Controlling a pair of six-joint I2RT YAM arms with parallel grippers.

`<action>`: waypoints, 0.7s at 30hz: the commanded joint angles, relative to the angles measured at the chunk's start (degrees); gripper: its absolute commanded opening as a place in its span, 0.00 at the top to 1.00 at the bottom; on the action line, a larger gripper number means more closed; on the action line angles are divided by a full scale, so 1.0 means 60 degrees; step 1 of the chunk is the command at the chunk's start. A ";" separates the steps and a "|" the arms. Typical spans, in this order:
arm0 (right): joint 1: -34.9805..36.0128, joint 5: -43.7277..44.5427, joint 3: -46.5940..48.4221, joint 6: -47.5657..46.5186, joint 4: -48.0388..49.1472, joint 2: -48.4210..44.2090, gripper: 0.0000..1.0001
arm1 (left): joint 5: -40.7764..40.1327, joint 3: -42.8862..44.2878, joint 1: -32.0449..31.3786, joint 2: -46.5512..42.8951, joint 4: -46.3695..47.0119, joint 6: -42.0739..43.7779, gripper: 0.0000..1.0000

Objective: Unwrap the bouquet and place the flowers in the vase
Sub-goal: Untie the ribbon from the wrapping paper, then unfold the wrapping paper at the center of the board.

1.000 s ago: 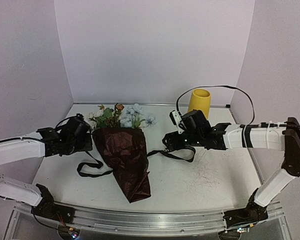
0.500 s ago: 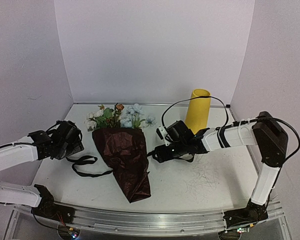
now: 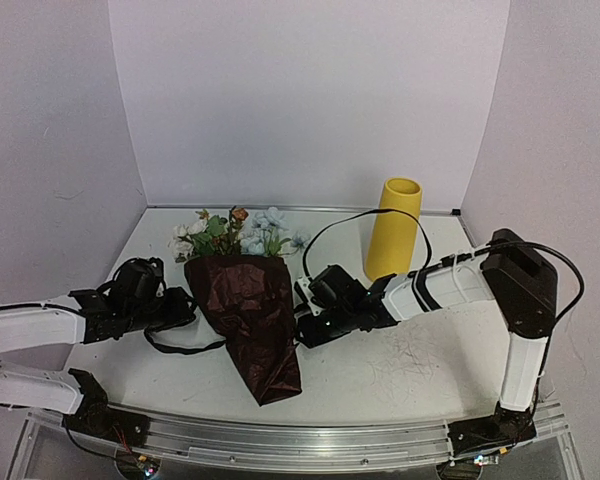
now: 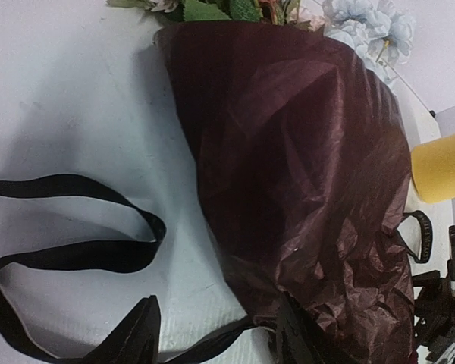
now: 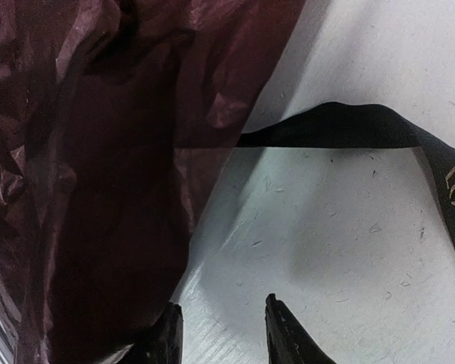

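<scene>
Bouquet [image 3: 248, 310] lies flat on table [image 3: 420, 365], long axis blooms at 12 o'clock, wrapped tip at 5. Left gripper [image 3: 183, 308] at its 9, right gripper [image 3: 303, 328] at its 3, both just beside wrapper, fingers parted, grasping nothing.

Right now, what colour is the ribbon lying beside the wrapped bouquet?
The ribbon is black with pale lettering; right wrist view shows it best.

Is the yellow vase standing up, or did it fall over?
Standing up. The vase sits upright on the table, its round open mouth facing up. The flowers are not in it; they lie in the red paper.
</scene>
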 commanded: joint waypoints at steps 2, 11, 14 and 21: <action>0.0264 0.0094 0.0194 0.0257 0.0074 0.0038 0.63 | 0.0875 -0.0181 0.0107 0.0721 0.2340 0.0185 0.48; 0.0637 -0.0130 0.0065 0.0586 0.0362 0.0095 0.64 | 0.1313 0.0333 0.0361 0.2620 0.3146 0.0759 0.49; 0.0730 -0.0163 -0.0036 0.0741 0.0459 0.0064 0.64 | 0.1407 0.0521 0.0425 0.3116 0.3343 0.1067 0.50; 0.0846 0.0246 -0.0665 0.0951 0.0598 -0.0623 0.68 | 0.2621 0.1270 0.0474 0.4454 0.3992 0.1972 0.50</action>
